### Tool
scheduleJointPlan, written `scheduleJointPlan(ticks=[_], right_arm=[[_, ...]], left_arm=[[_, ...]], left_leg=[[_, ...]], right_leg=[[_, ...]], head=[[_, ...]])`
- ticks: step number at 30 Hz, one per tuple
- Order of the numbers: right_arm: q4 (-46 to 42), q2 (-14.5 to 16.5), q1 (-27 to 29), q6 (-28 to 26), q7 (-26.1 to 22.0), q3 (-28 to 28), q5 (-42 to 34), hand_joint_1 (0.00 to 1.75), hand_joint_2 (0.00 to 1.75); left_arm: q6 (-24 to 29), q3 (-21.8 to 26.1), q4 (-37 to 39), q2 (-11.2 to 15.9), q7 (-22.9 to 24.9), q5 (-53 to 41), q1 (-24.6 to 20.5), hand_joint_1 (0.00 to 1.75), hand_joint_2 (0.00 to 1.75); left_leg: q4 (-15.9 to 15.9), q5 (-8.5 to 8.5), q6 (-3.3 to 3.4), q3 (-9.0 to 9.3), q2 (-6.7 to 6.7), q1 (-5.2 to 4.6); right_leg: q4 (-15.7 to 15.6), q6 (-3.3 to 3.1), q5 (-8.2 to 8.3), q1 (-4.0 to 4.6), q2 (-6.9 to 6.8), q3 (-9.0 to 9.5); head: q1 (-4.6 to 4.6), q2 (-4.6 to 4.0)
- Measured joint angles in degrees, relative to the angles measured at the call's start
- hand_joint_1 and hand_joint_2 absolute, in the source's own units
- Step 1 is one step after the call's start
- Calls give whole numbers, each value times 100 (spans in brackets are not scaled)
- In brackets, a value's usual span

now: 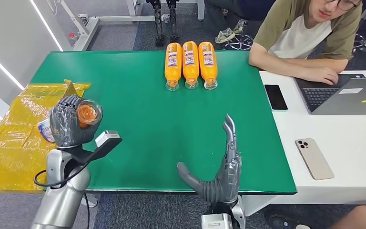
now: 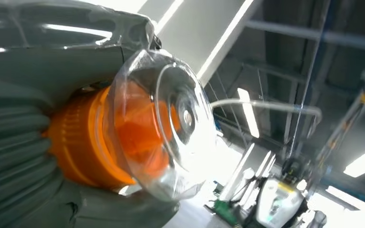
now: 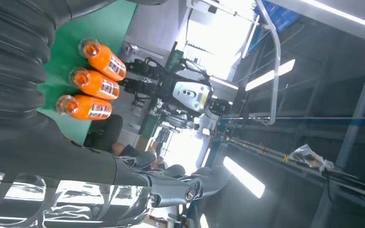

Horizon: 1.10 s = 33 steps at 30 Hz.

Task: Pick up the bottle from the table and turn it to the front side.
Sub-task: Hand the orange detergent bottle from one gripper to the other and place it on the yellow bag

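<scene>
One bottle (image 1: 86,114) in left hand (image 1: 69,121), three bottles (image 1: 190,64) on table (image 1: 138,95)

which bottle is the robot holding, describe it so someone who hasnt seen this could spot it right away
Start at the green table and go to its near left corner, beside the yellow plastic sheet. There the left hand grips an orange bottle raised off the table, its clear cap end facing the camera. The other three orange bottles lie side by side at the far edge, untouched.
</scene>
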Motion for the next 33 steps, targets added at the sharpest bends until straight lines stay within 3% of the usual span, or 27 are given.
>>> scheduleJointPlan(ticks=[6, 10, 16, 28, 33], right_arm=[[5, -67, 39, -43, -67, 70, -128, 0, 175], [6, -101, 43, -40, -83, 115, -151, 0, 175], [8, -120, 43, -40, -85, 145, -155, 0, 175], [12, -123, 42, -40, -86, 154, -162, 0, 175], [24, -129, 38, -40, -135, 168, -225, 0, 175]], left_arm=[[-296, -172, 1801, 781, -102, -633, -1171, 175, 175], [-411, -368, 2498, 1113, -240, -728, -1546, 175, 175], [-411, -513, 2938, 1278, -231, -754, -1708, 175, 175], [-428, -556, 3207, 1342, -232, -770, -1752, 175, 175], [-1181, -778, 3344, 1453, -424, -1065, -1865, 175, 175]], left_leg=[[0, 5, -7, 1, 18, 1], [0, 6, -10, 2, 26, 1], [-2, 2, -11, -2, 25, 1], [-2, 2, -11, -2, 25, 1], [-2, 2, -12, -3, 25, 2]], right_leg=[[6, -5, 4, 0, 17, -7], [8, -10, 7, 0, 25, -12], [7, -10, 2, 0, 24, -15], [7, -10, 2, 0, 24, -16], [7, -11, 2, 1, 24, -16]], head=[[1, 0], [0, 0], [1, 0], [1, 0], [1, 0]])
